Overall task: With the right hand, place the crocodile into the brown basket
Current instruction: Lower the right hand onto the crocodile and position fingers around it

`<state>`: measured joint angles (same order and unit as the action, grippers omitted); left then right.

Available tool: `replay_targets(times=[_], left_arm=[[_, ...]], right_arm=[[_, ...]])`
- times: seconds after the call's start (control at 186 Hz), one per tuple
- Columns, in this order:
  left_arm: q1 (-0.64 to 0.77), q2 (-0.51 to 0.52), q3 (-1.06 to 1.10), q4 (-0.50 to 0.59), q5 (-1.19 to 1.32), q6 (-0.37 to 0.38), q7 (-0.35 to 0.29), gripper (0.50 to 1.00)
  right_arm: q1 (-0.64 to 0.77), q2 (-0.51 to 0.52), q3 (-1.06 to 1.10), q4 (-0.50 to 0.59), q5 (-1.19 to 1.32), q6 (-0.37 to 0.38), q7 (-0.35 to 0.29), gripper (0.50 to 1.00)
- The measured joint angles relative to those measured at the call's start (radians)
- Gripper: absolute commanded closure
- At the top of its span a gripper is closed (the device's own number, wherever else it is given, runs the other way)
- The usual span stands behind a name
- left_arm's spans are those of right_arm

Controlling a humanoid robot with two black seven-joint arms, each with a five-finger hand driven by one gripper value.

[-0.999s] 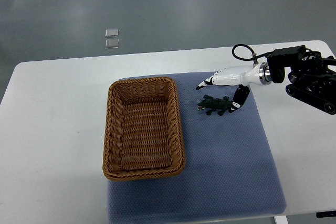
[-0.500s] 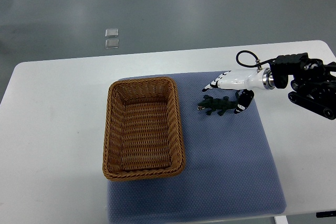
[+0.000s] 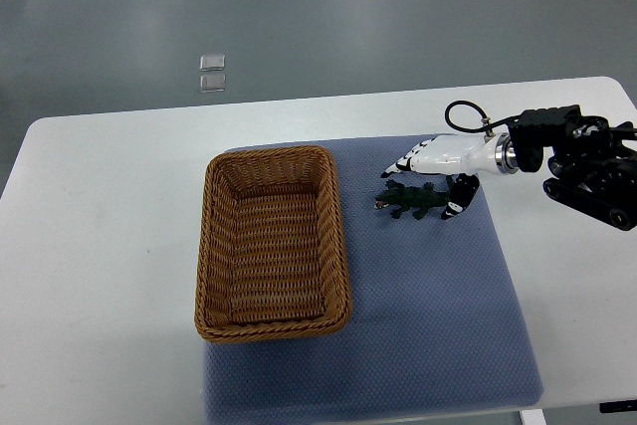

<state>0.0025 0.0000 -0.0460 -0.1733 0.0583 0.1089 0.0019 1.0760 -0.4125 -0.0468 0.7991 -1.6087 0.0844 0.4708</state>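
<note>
The crocodile (image 3: 408, 202) is pictured lying on the blue mat (image 3: 438, 306), just to the right of the brown basket (image 3: 269, 246), in which nothing is seen. The right hand (image 3: 443, 158) is held over the toy, fingers spread and nothing gripped. Grasp, lift and placement in the basket are judged not yet done.

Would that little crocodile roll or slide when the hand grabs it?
Probably not roll: the crocodile lies flat and low on the blue mat. It looks small and likely light, so the right hand might nudge it sideways.
</note>
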Motion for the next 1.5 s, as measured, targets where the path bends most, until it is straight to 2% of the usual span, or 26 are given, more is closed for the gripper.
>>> replay_targets(times=[0.231,0.36,0.607,0.693,0.785,0.973,1.225,1.381,1.499], left_arm=[[0.0,0.0,0.0,0.0,0.0,0.0,0.0,0.5],[0.0,0.0,0.0,0.0,0.0,0.0,0.0,0.5],[0.0,0.0,0.0,0.0,0.0,0.0,0.0,0.5],[0.0,0.0,0.0,0.0,0.0,0.0,0.0,0.5],[0.0,0.0,0.0,0.0,0.0,0.0,0.0,0.5],[0.0,0.0,0.0,0.0,0.0,0.0,0.0,0.5],[0.0,0.0,0.0,0.0,0.0,0.0,0.0,0.5],[0.0,0.0,0.0,0.0,0.0,0.0,0.0,0.5],[0.0,0.0,0.0,0.0,0.0,0.0,0.0,0.5]], right_arm=[[0.001,0.017,0.001,-0.019,0.002,0.0,0.0,0.56],[0.001,0.02,0.001,-0.023,0.003,-0.001,-0.001,0.597],[-0.001,0.021,0.001,-0.022,0.005,-0.002,-0.001,0.605],[-0.001,0.025,0.001,-0.023,0.006,-0.001,-0.002,0.632],[-0.001,0.032,0.001,-0.022,0.006,0.0,-0.002,0.638],[0.0,0.034,0.001,-0.022,0.008,0.0,-0.002,0.705],[0.0,0.034,-0.001,-0.026,0.009,0.004,-0.001,0.746],[-0.001,0.034,-0.001,-0.032,0.009,0.004,-0.001,0.814],[0.0,0.033,-0.001,-0.032,0.009,0.003,-0.001,0.844]])
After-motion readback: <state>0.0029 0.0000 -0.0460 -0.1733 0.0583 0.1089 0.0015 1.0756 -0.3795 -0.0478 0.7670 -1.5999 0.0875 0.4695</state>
